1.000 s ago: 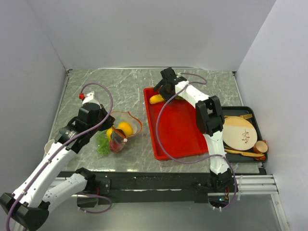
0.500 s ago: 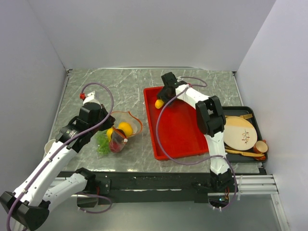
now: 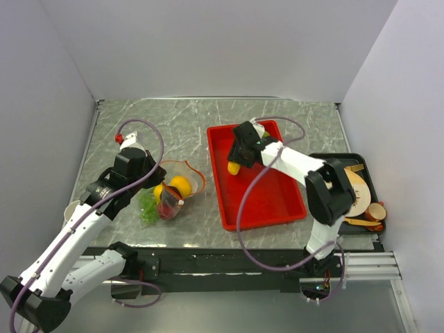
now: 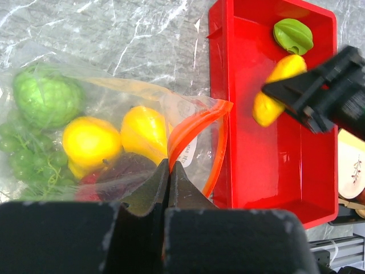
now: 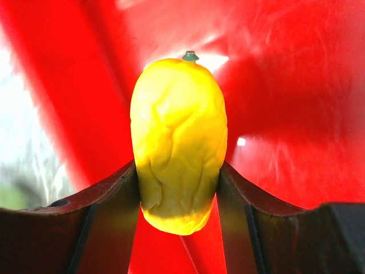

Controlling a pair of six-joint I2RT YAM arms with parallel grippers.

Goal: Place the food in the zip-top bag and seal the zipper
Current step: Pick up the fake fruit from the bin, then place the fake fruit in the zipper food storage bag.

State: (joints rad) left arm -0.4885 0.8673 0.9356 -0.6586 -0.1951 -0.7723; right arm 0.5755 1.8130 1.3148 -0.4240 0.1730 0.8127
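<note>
yellow fruit (image 5: 178, 142) clamped in right pincer (image 5: 178, 171) above tray (image 3: 267, 198), green fruit (image 4: 292, 35) lying in tray, left pincer (image 4: 169, 171) pinched together on bag (image 4: 114, 97) rim, bag of food (image 4: 91, 140) on tabletop (image 3: 159, 118) beside tray

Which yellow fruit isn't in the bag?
The long one in the right gripper, over the red tray; the two round ones lie in the bag.
</note>
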